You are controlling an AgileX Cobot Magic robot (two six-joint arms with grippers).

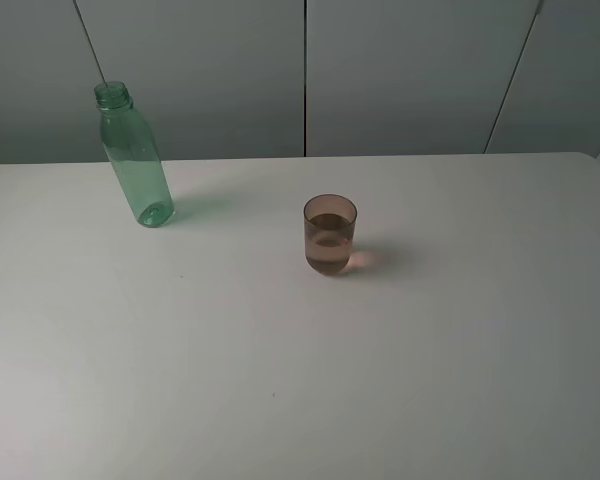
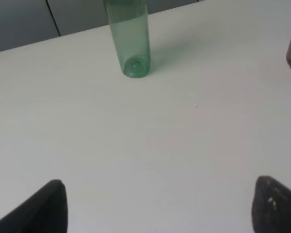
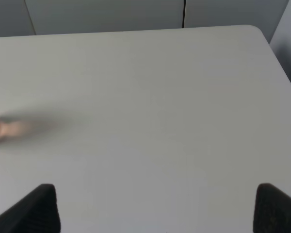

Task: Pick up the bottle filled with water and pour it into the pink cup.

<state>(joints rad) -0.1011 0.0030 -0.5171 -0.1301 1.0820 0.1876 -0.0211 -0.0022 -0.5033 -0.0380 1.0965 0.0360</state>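
exterior high view: the capless green-tinted bottle (image 1: 135, 158) stands near the desk's (image 1: 400, 380) far left edge, the part-filled pink cup (image 1: 330, 235) well apart, mid-desk. left gripper (image 2: 160, 206) and right gripper (image 3: 155, 208) both spread wide, empty.

We saw only the fingertips of our left hand (image 2: 157, 206) and right hand (image 3: 155, 208): dark, matte black, with rounded, blunt ends.
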